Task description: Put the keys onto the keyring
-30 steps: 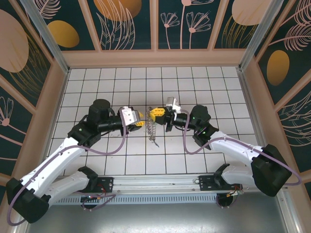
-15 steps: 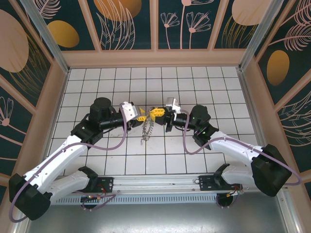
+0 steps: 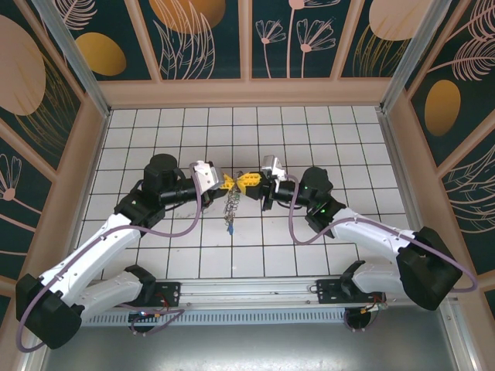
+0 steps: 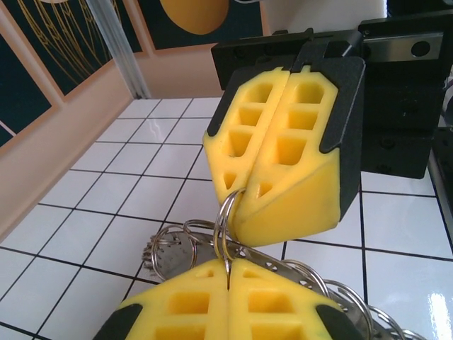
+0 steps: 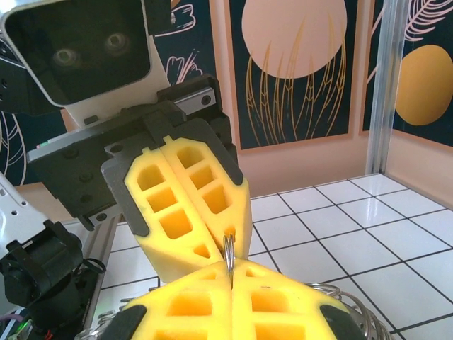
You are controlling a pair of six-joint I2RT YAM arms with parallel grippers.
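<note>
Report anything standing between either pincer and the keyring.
Nothing visible does. The left pincer and the right pincer are both shut directly on the keyring, tip to tip, with the rest of it hanging loose.

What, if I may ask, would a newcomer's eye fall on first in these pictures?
Two yellow-padded grippers meet tip to tip over the middle of the white tiled table. The left gripper and right gripper are both shut on one keyring, its chain of rings dangling below. Behind stand dark teal wall panels with orange discs.
</note>
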